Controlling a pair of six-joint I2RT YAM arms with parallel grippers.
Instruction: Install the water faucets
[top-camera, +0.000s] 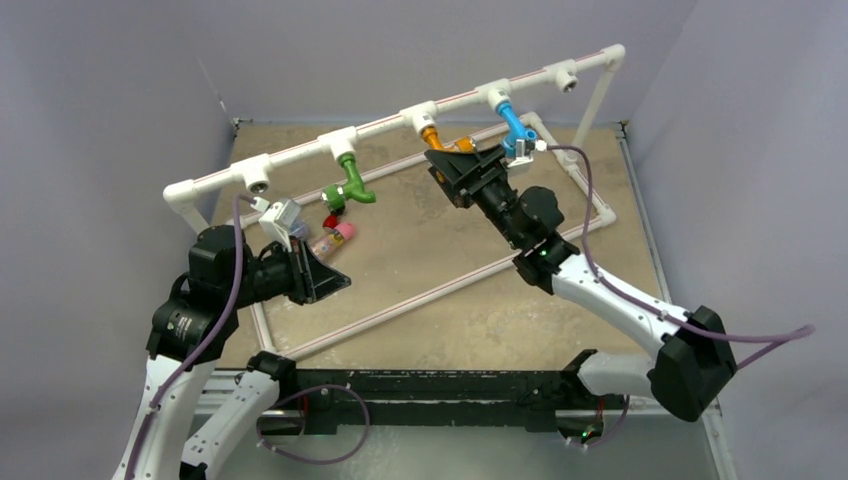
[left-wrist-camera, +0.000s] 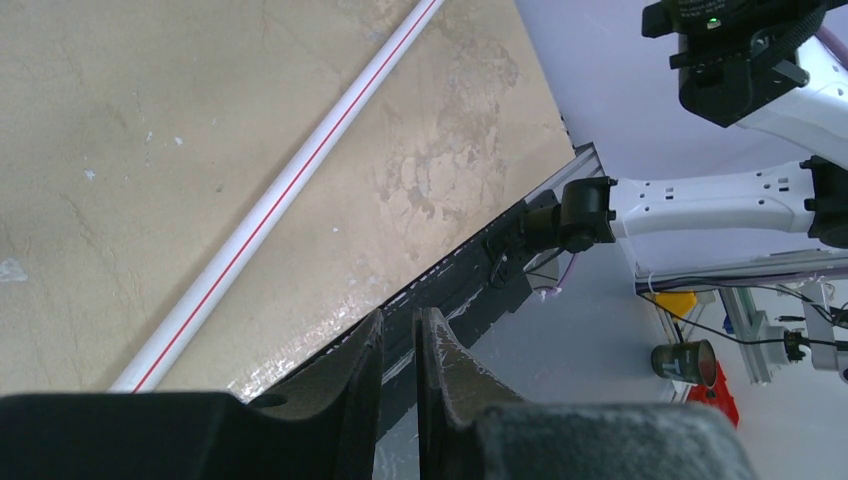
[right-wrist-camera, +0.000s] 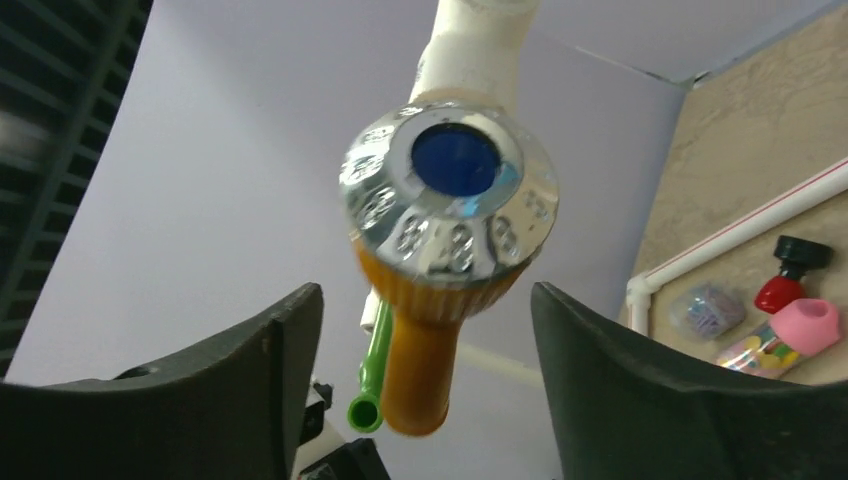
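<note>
Orange faucet (right-wrist-camera: 445, 230) between spread right pincer (right-wrist-camera: 425, 300)

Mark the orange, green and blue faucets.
orange faucet (right-wrist-camera: 420, 365): right wrist view, on its stem.
green faucet (top-camera: 352, 180): top external view, on its bent body.
blue faucet (top-camera: 513, 125): top external view, on its angled stem.

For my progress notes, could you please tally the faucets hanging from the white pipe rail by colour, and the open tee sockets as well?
Green faucet: 1
Orange faucet: 1
Blue faucet: 1
Open tee sockets: 2
Total: 3 faucets, 2 open sockets
</note>
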